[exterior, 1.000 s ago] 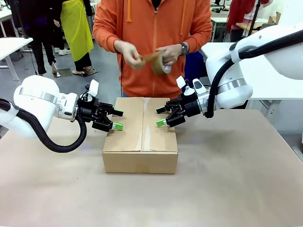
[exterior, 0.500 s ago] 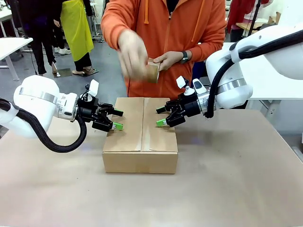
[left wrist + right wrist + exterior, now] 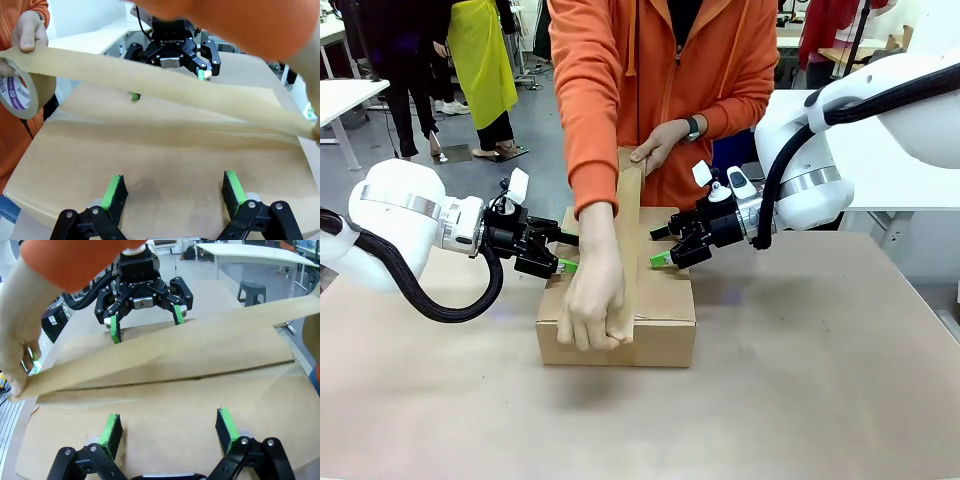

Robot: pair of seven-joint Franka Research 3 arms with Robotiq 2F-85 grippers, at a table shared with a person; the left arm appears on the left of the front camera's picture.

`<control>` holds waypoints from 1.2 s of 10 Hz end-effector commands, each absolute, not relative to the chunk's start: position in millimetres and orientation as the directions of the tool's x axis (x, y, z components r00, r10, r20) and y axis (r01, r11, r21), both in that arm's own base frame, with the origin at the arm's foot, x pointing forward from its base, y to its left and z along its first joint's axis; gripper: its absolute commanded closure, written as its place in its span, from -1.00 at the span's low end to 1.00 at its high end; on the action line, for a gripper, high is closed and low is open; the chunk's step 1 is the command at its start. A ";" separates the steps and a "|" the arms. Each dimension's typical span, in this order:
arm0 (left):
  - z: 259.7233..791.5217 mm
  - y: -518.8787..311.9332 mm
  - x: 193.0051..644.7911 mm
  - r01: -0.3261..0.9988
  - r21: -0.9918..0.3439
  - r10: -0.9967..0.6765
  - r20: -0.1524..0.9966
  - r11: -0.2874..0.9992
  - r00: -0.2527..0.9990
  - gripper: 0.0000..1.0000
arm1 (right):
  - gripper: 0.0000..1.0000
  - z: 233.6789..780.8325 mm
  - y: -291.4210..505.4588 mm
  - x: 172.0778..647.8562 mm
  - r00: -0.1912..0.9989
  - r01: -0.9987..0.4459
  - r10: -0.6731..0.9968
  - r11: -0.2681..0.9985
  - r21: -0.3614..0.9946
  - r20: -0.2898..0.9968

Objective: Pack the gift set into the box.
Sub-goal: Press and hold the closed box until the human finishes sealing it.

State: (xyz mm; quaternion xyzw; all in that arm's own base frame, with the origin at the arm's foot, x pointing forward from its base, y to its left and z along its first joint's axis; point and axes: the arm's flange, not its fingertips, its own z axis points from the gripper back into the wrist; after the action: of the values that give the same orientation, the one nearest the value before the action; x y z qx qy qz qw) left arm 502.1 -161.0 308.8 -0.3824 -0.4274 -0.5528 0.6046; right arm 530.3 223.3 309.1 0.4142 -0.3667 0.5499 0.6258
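Observation:
The box (image 3: 665,300) lies shut in the middle of the table, its flaps down and the gift set hidden inside. My left gripper (image 3: 565,252) is open, its green pads (image 3: 114,191) resting on the left flap (image 3: 160,155). Opposite it, my right gripper (image 3: 660,246) is open on the right flap (image 3: 170,410). A person in orange stretches a strip of brown tape (image 3: 630,250) along the centre seam. One hand (image 3: 592,305) holds the tape's end at the box's near edge. The other hand (image 3: 658,148) holds the tape roll (image 3: 22,90) beyond the far edge.
Brown paper covers the table (image 3: 800,380), with open room right, left and in front of the box. The person's arm (image 3: 585,110) reaches across the box between my two grippers. White tables and other people stand far behind.
The person has leaned in and drawn the tape from the roll down across the box top to its near edge. Neither gripper has moved.

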 end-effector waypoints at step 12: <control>306.7 -160.9 501.2 0.995 0.019 -0.346 0.938 0.094 0.015 -1.00 | -1.00 306.4 222.9 529.4 0.126 -0.992 0.390 0.054 0.114 0.912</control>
State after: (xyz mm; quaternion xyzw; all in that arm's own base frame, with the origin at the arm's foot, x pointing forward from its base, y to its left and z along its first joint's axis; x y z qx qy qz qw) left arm 502.4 -161.0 309.0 -0.3823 -0.4276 -0.5528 0.6045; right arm 530.4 223.1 309.1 0.4141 -0.3667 0.5498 0.6258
